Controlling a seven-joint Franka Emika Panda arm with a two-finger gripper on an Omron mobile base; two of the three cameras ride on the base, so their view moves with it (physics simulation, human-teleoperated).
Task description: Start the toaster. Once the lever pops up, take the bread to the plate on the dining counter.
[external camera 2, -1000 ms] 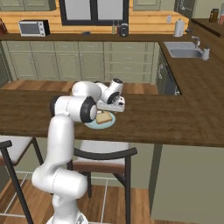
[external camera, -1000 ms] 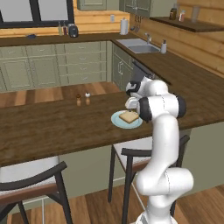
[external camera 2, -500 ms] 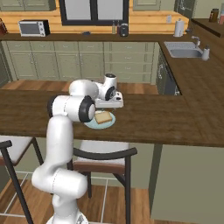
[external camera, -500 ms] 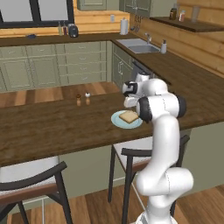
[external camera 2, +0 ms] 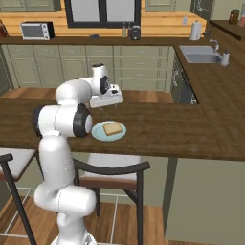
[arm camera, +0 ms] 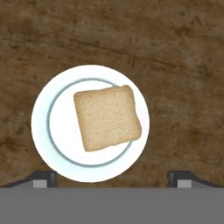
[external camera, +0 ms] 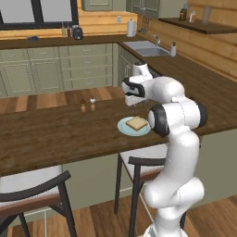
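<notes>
- so the bread (arm camera: pixel 107 117) is lying flat on the plate (arm camera: pixel 48 105), a bit rotated and sitting slightly off toward one side of the plate's middle; the plate sits on the dining counter (external camera: pixel 41 134), near the edge facing the robot
- the gripper (arm camera: pixel 111 177) hangs above the plate, clear of the bread; fingers are spread wide with nothing between them, the tips (arm camera: pixel 43 177) poke up at either side of the bottom of the hand view
- looks to me like the delivery part is basically done; what's left is getting the arm out of there
- main risk as I see it: if the hand dips or swings low on the way out, a fingertip could clip the plate rim and shove it toward the counter edge; the bread is just resting there, so a knock would slide it off
- the two little shakers (external camera: pixel 88 105) stand further along the counter, well apart from the plate, so only a wide sweep that way would bother them
- surface: dark brown wood top, level, nothing crowding the plate
- room: chairs (external camera 2: pixel 112 174) tucked under the counter on the robot's side; green cabinets along the back wall, a sink (external camera 2: pixel 201 57) in the corner run, a microwave (external camera 2: pixel 37 30) on the far worktop
</notes>
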